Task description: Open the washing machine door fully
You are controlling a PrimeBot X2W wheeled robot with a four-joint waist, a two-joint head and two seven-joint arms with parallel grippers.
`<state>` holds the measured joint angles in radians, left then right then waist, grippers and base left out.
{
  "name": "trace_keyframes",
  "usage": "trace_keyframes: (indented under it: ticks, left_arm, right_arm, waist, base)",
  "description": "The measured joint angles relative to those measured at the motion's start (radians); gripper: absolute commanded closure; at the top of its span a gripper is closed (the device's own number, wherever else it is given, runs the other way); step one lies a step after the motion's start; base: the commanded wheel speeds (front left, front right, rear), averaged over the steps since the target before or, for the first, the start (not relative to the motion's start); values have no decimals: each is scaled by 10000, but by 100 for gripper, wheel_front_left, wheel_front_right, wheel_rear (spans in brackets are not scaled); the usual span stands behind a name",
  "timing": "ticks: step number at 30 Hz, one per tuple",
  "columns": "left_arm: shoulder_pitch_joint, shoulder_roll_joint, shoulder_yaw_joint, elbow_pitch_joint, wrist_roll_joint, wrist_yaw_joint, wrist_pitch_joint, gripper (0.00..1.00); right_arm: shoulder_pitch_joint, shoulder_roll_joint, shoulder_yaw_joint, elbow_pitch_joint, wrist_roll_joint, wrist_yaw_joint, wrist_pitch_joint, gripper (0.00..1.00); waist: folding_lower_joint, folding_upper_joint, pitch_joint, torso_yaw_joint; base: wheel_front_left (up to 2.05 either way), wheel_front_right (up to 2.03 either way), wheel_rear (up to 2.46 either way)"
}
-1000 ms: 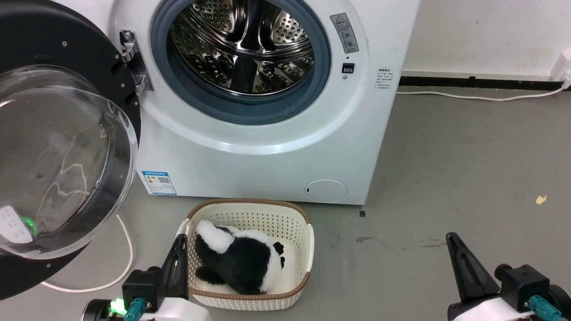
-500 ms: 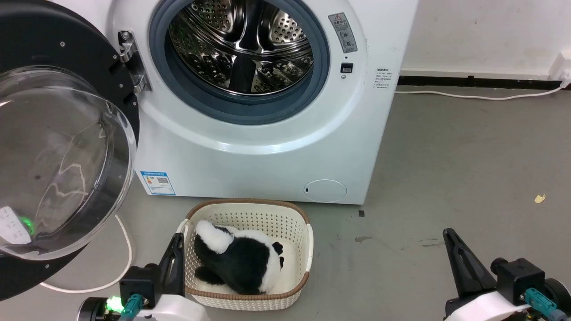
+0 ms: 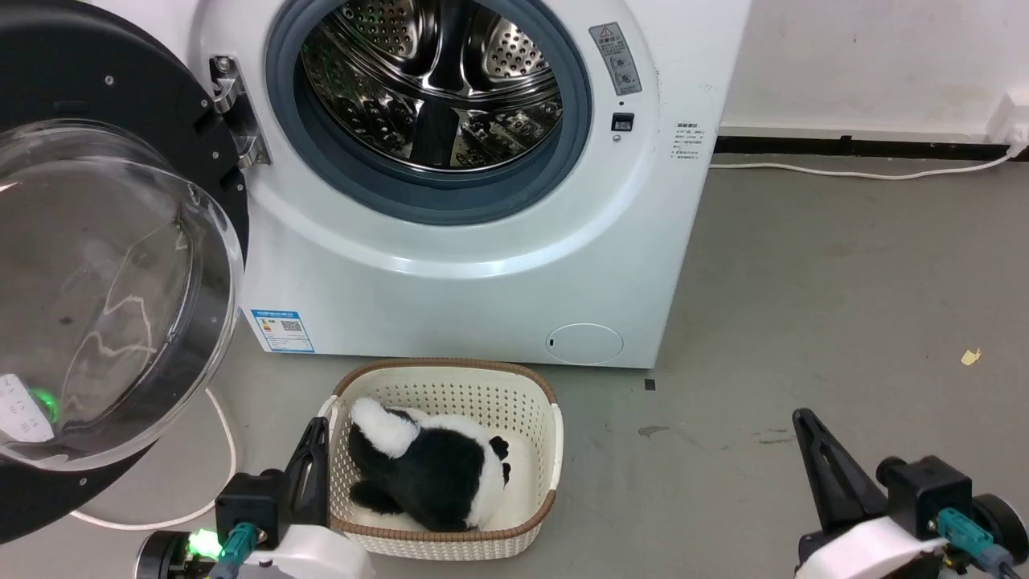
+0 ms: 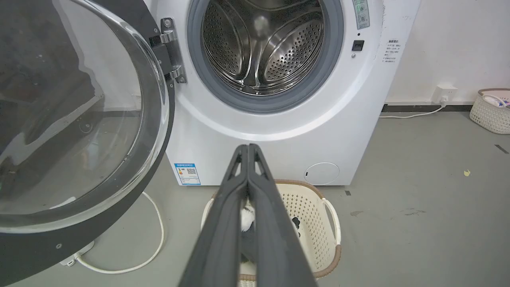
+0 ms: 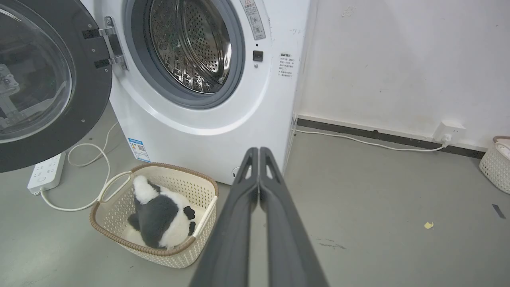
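The washing machine door [image 3: 104,265], a glossy black disc with a bulging clear glass bowl, stands swung wide open at the left on its metal hinge [image 3: 233,108]. The same door [image 4: 75,119] takes up the left of the left wrist view, and the door [image 5: 44,75] shows at the upper left of the right wrist view. The steel drum [image 3: 430,88] is exposed. My left gripper [image 3: 315,430] is shut and empty, low beside the basket. My right gripper [image 3: 804,422] is shut and empty over the floor at lower right, far from the door.
A cream basket [image 3: 534,402] holding a black-and-white plush toy [image 3: 430,470] sits on the floor before the machine. A white cable [image 3: 217,434] loops under the door to a power strip [image 5: 44,171]. Another basket [image 5: 496,163] stands by the right wall.
Both grippers have slipped slightly up and left in the head view, and the whole picture has shifted a little. The door stays as it was.
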<state>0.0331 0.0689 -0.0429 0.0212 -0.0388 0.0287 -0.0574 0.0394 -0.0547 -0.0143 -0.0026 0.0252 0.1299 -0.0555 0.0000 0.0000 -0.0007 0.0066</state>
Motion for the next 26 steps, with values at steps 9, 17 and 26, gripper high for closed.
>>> trace_keyframes:
  ticks: [9, 17, 26]
  left_arm:
    - [-127, -73, 161, -69, 98, -111, 194, 100]
    - [-134, -148, 257, -111, 188, -144, 324, 100]
    - [-176, -174, 355, -165, 286, -230, 518, 100]
  right_arm:
    - [-81, 0, 36, 0, -77, 0, 176, 100]
    - [-129, 0, 75, 0, -102, 0, 330, 100]
    - [-270, 2, 125, 4, -174, 0, 510, 100]
  waist:
    - [0, 0, 2, -22]
    - [0, 0, 5, -41]
    - [0, 0, 7, -64]
  base:
    - [0, 0, 0]
    - [0, 0, 0]
    - [0, 0, 0]
